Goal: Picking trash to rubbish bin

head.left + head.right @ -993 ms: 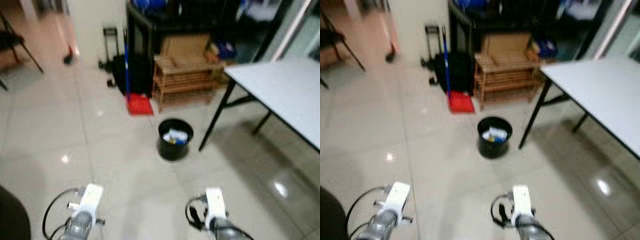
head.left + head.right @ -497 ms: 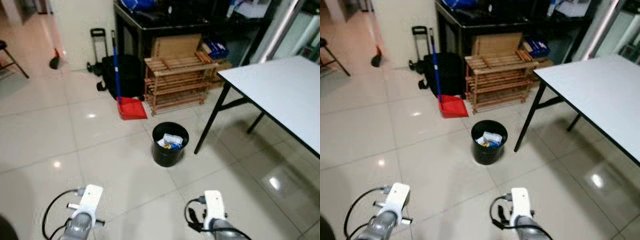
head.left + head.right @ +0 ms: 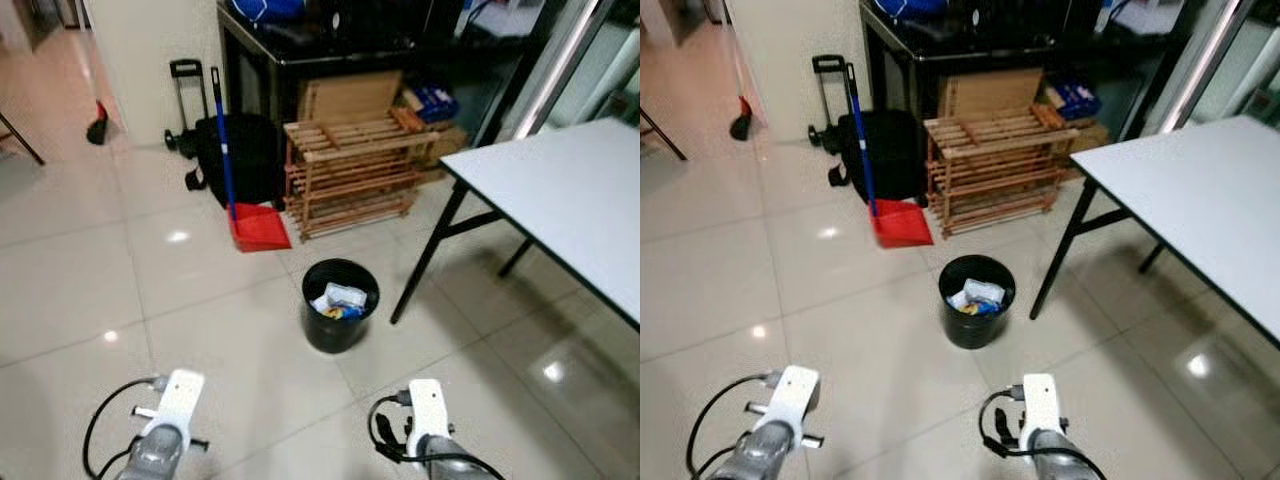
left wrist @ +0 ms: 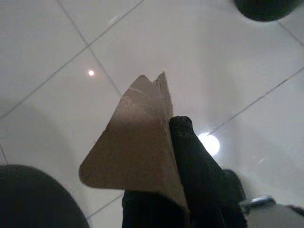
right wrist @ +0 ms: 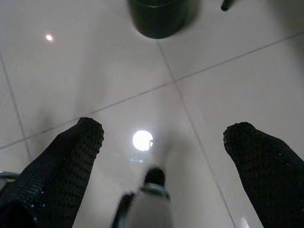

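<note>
Almost at the bin, cardboard scrap in the left gripper

Ahead on the pale tiled floor (image 3: pixel 80 300) stands a black rubbish bin (image 3: pixel 340 305), round and upright, with crumpled white and coloured litter already lying inside it. It sits just off the near leg of a white table (image 3: pixel 560 195) with black legs, which runs along the robot's right side. Behind the bin, a slatted wooden rack (image 3: pixel 350 160) stands against a dark cabinet (image 3: pixel 300 50), and a red dustpan (image 3: pixel 258 227) with a blue handle leans beside a black bag (image 3: pixel 240 150) and a small folding trolley (image 3: pixel 185 90).

Both arms are held low at the front of the robot, their wrists showing at the bottom of the head views. In the left wrist view the left gripper (image 4: pixel 173 156) has its black fingers (image 4: pixel 194 161) pressed together on a piece of cardboard (image 4: pixel 135 142), a brownish, roughly triangular scrap that sticks out past the fingertips above the floor tiles, with the bin's dark rim just at the far edge of that picture. In the right wrist view the right gripper (image 5: pixel 164 142) hangs with its two fingers spread wide apart and nothing between them, the bin visible beyond them
</note>
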Available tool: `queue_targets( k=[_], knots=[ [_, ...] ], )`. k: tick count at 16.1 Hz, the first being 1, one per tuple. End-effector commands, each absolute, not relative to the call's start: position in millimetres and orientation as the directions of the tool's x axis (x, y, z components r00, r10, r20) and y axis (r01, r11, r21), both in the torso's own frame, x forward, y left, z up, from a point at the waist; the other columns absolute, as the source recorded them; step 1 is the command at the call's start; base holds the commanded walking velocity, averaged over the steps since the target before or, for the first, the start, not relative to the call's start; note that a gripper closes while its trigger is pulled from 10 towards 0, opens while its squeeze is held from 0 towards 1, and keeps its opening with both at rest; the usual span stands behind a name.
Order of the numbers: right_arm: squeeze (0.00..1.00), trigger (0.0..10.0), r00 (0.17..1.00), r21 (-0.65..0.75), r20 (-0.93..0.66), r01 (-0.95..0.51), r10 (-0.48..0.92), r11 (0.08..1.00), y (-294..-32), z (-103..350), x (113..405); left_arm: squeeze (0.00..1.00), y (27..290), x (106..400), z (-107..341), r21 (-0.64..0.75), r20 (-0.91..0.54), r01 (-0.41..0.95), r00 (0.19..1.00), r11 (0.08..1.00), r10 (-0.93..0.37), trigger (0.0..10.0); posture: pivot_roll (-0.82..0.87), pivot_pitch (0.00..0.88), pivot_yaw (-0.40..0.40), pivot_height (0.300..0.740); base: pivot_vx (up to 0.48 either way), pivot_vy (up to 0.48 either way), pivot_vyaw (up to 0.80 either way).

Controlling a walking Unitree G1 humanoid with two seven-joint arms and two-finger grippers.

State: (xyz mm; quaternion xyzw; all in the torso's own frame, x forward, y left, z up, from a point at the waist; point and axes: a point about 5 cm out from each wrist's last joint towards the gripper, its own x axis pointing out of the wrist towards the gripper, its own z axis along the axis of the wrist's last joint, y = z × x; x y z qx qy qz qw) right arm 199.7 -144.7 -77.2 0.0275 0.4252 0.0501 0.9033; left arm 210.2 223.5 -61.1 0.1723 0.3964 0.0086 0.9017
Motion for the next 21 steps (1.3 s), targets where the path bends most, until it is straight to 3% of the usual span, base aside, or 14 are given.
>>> queue_targets(
  k=[1, 4, 8, 21],
  knots=[
    [0.0, 10.0, 0.629, 0.069, -0.773, -0.051, 0.086, 0.996, -157.1, -78.6, 196.4, 0.0, 212.3, 210.9, -63.0, 0.298, -0.714, 0.136, 0.689, 0.945, 0.126, 10.0, 0.01, 0.038, -0.066, 0.74, 0.364, 0.0, 0.0],
    [0.0, 10.0, 0.623, 0.075, -0.777, -0.055, 0.093, 0.996, -156.0, -79.3, 195.3, 0.0, 213.2, 209.7, -63.5, 0.299, -0.715, 0.136, 0.687, 0.944, 0.127, 10.0, 0.01, 0.031, -0.065, 0.74, 0.366, 0.0, -0.14],
    [0.0, 10.0, 0.617, 0.081, -0.78, -0.065, 0.104, 0.995, -154.5, -80.0, 193.9, 0.0, 213.8, 209.1, -63.7, 0.301, -0.717, 0.143, 0.686, 0.943, 0.125, 10.0, 0.01, 0.012, -0.063, 0.74, 0.365, 0.0, -0.8],
    [0.0, 10.0, 0.629, 0.065, -0.766, -0.131, 0.134, 0.989, -150.9, -78.8, 195.2, 0.0, 215.2, 208.4, -63.8, 0.309, -0.718, 0.16, 0.685, 0.938, 0.12, 10.0, 0.02, 0.0, -0.065, 0.74, 0.352, 0.0, 0.04]
  ],
)
